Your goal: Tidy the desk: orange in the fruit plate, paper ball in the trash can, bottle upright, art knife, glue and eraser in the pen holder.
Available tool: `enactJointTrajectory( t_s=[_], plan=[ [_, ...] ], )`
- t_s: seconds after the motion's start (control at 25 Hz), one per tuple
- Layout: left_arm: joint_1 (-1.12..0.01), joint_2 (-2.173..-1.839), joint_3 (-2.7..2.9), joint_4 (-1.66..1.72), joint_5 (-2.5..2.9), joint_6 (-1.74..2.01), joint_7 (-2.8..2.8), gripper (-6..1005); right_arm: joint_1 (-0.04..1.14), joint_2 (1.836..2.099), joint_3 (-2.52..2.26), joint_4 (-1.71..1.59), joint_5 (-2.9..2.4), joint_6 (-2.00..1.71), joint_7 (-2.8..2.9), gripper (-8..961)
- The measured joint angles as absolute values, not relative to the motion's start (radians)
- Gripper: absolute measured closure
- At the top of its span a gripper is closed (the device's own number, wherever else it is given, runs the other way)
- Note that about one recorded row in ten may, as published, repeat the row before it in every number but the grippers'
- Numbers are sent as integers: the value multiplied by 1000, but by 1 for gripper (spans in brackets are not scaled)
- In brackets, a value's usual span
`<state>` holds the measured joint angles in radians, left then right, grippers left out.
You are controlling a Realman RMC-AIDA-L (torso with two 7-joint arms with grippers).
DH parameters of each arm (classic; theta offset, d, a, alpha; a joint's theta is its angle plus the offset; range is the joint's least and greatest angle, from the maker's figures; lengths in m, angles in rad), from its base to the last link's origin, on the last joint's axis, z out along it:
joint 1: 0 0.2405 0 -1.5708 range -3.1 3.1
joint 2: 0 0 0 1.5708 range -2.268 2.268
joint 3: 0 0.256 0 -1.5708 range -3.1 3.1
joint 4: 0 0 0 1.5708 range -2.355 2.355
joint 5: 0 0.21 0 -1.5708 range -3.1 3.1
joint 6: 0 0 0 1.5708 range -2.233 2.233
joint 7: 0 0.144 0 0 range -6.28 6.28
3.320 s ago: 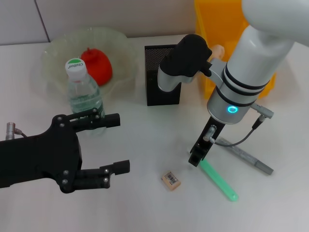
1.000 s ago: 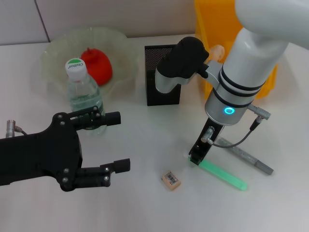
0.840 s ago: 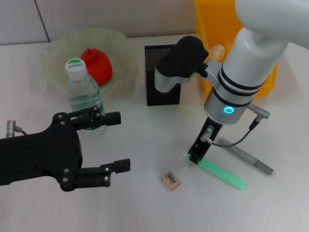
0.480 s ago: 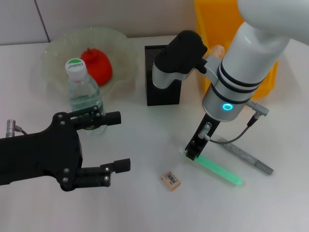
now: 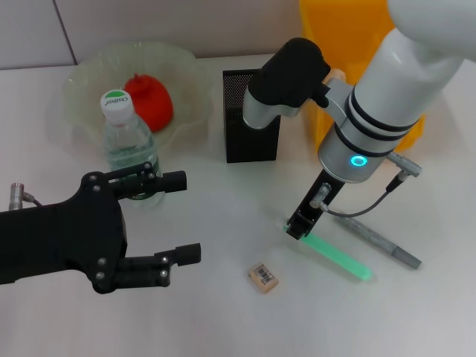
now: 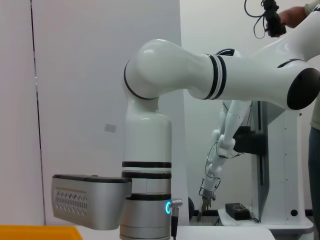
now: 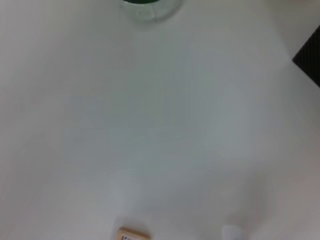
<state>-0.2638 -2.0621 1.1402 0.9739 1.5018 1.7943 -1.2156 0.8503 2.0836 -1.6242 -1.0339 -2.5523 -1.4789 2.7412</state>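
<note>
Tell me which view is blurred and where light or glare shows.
Right wrist view: soft and out of focus, the eraser only a smudge at the edge. Head view: sharp, a cyan ring light glowing on the right arm above the right claw. Left wrist view: sharp, evenly lit, only a strip of table in sight.

My right arm (image 5: 387, 104) is glossy white with two black bands around the wrist and a glowing teal ring light (image 5: 359, 161) under them. There's a black cap over one joint, and a grey cable with a metal plug (image 5: 401, 171) loops off the side. The right tool (image 5: 301, 225) is small and black. The left tool (image 5: 111, 230) is chunky matte black, with visible screws and long fingers (image 5: 167, 256).
</note>
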Motion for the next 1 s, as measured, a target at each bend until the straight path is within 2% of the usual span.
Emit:
enactJointTrajectory(
  t_s=[0.16,0.32,0.48,1.0],
  plan=[
    [-264,-2057,1134,975,1502,1803,-1217,198,835,2083,-1624,-1040,-2553,-1480,2736,803],
    [-265,-2034,1134,977,1502,1810,-1229,198,784,2081,-1616,-1137,-2553,-1486,2734,803],
    [-265,-2025,1131,975,1502,1821,-1233,198,745,2081,-1585,-1220,-2553,-1501,2726,803],
    [-266,-2032,1129,965,1502,1825,-1236,198,564,2084,-1525,-1528,-2510,-1438,2663,802]
  ],
)
